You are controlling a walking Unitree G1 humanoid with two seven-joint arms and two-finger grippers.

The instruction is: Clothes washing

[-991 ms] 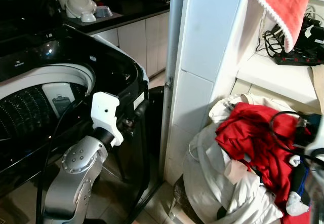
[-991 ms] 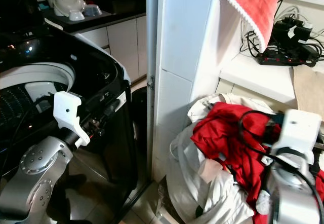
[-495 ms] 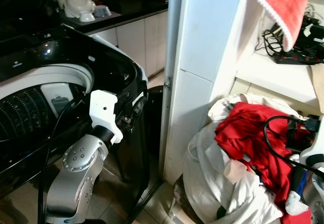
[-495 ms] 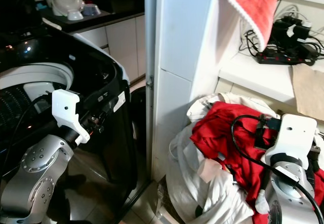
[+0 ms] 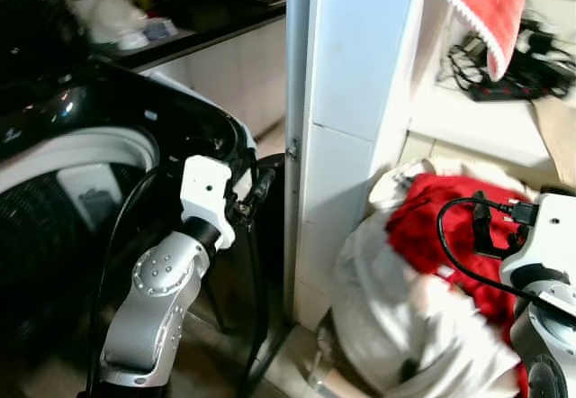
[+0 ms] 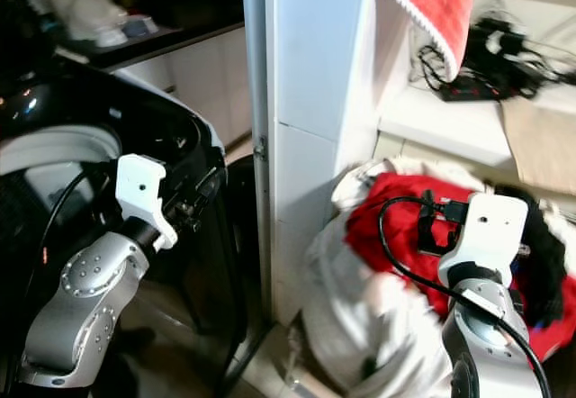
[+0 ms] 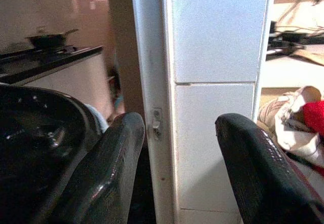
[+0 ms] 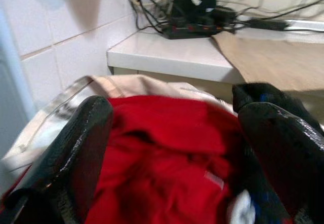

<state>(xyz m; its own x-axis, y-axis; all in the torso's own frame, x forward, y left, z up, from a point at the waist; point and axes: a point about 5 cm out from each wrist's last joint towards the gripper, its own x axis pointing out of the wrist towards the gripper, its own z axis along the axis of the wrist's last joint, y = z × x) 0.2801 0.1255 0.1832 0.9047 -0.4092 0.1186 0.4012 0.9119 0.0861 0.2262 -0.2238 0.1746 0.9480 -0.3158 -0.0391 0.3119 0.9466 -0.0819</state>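
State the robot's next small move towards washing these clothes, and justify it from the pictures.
Probably lower the right gripper onto the red garment and close its fingers. They stand open just above it, holding nothing, and the washing machine is open.

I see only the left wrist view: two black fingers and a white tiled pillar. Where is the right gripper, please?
Observer: The right gripper hangs over a red garment on the laundry pile, fingers apart, holding nothing.
Operator: What is beside my left gripper?
Observer: The left gripper is open beside the black washing machine, whose top is open.
Operator: Is something above the pile?
Observer: A coral towel hangs above it.
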